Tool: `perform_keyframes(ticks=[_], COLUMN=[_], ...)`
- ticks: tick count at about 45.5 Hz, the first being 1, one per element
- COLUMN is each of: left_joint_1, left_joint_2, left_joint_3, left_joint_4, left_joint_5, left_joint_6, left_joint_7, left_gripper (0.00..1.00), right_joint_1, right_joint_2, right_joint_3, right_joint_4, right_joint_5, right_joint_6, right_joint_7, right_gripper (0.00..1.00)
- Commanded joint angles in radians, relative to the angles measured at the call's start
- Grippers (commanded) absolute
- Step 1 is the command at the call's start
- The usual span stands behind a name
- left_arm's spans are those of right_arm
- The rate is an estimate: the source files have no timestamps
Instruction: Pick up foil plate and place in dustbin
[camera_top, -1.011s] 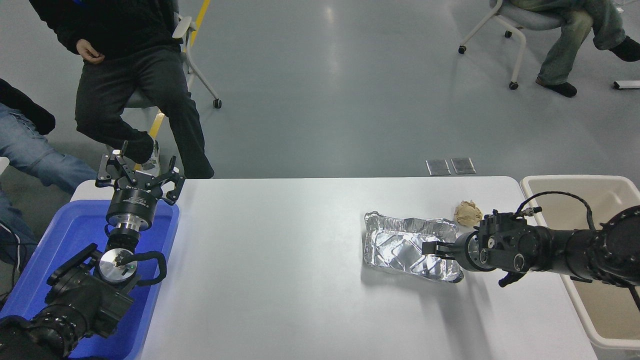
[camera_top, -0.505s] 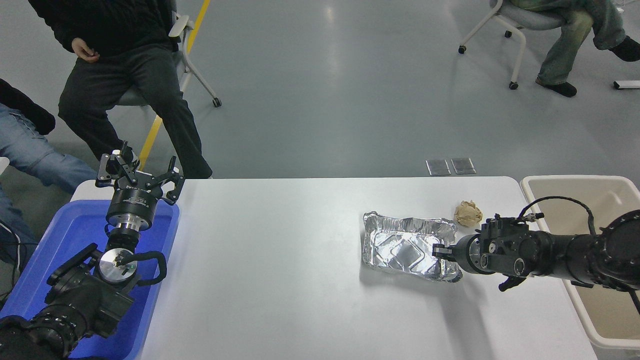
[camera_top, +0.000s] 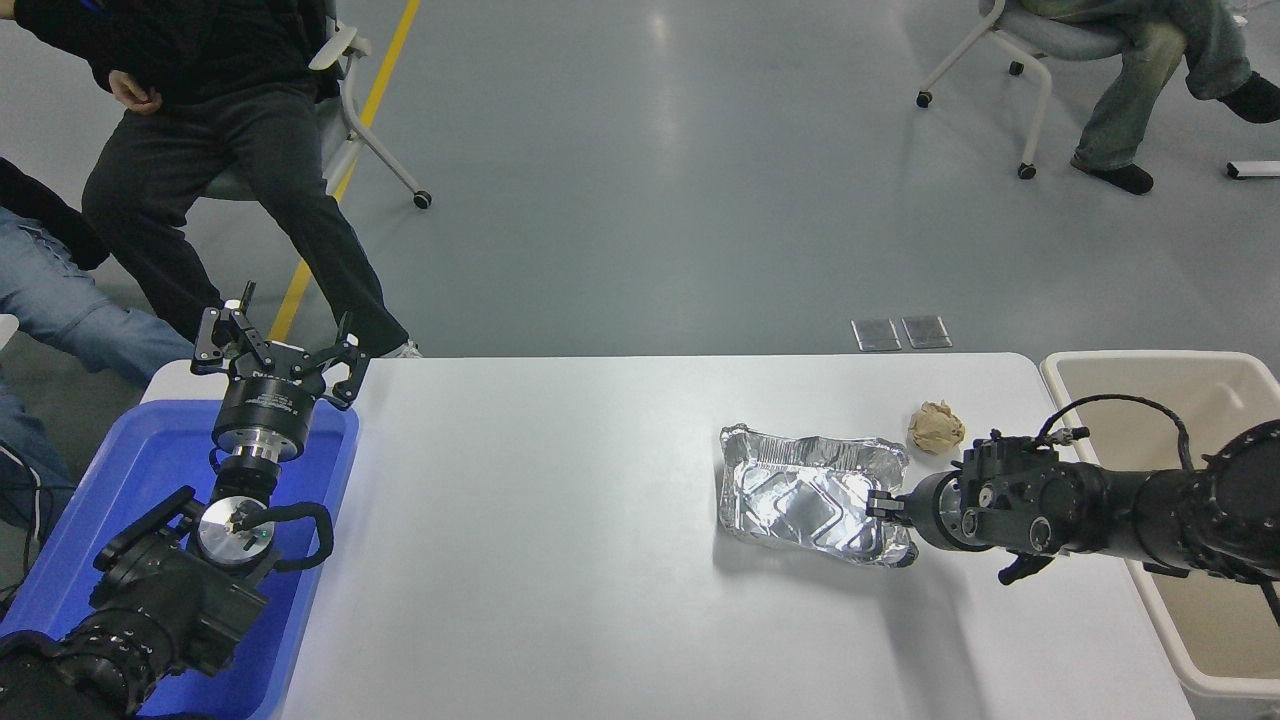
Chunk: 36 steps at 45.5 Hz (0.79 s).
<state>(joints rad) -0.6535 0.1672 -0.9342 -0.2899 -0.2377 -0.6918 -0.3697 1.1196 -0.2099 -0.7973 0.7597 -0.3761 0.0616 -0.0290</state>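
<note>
The foil plate (camera_top: 800, 492), a shiny silver crinkled tray, lies on the white table (camera_top: 550, 520) right of its middle, with a wide shadow along its near side. My right gripper (camera_top: 882, 506) comes in from the right and is shut on the plate's right rim. The beige dustbin (camera_top: 1150, 372) stands off the table's right end, behind and under my right arm. My left gripper (camera_top: 275, 352) is parked at the lower left over a blue tub, its fingers spread open and empty.
A small crumpled tan paper ball (camera_top: 936, 427) lies just behind the plate's right end. The blue tub (camera_top: 130, 470) sits at the table's left end. People sit on chairs beyond the far edge, at top left (camera_top: 220, 150) and top right (camera_top: 1130, 60).
My right gripper has closed on the plate's right rim. The plate has shifted slightly left and tilted. The person at top left moved their legs.
</note>
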Motion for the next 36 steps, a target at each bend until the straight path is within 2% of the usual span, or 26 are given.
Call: perform_keyframes(ticks=[1, 10, 24, 36], left_joint_1=[0.000, 0.000, 0.000, 0.000], left_joint_2=[0.000, 0.000, 0.000, 0.000], left_joint_3=[0.000, 0.000, 0.000, 0.000], left_joint_4=[0.000, 0.000, 0.000, 0.000], left_joint_5=[0.000, 0.000, 0.000, 0.000], left_joint_6=[0.000, 0.000, 0.000, 0.000], left_joint_7=[0.000, 0.000, 0.000, 0.000], left_gripper=[0.99, 0.99, 0.99, 0.99], right_joint_1=[0.071, 0.258, 0.505, 0.678], right_joint_2=[-0.028, -0.098, -0.180, -0.215], right_joint_3=[-0.019, -0.088, -0.164, -0.243], right_joint_4=[0.039, 0.153, 0.208, 0.282], right_joint_5=[0.000, -0.003, -0.014, -0.018], right_joint_6=[0.052, 0.159, 0.520, 0.690], right_joint_7=[0.000, 0.001, 0.003, 0.006], right_gripper=[0.00, 0.00, 0.00, 0.00])
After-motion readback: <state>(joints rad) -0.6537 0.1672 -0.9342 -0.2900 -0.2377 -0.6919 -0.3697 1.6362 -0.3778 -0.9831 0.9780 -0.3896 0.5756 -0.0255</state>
